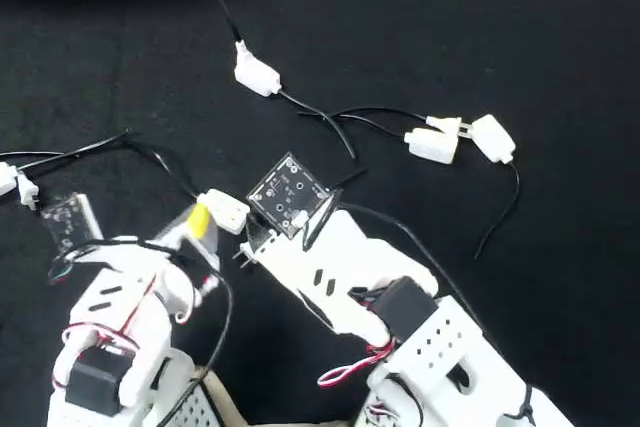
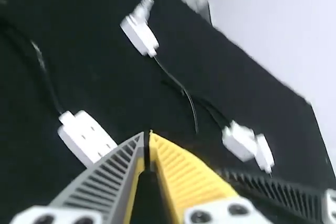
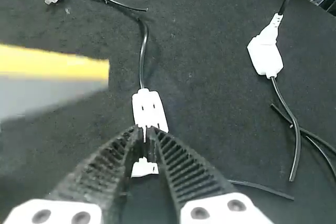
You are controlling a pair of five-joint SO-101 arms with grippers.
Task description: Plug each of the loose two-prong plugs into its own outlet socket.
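Black counter (image 1: 120,47) lying under loose cords (image 1: 330,122), right gripper (image 3: 147,135) closed above a white plug (image 3: 143,168) just short of a socket (image 3: 149,109), left gripper (image 2: 146,139) sitting closed beside that socket

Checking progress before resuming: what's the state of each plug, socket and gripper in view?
Left gripper: jaws shut, beside the near outlet socket.
Right gripper: jaws shut above a white plug.
Near outlet socket: empty, slots showing.
Right plug-and-socket pair: joined partway, prongs showing.
Far plug-and-socket pair: joined, no prongs showing.
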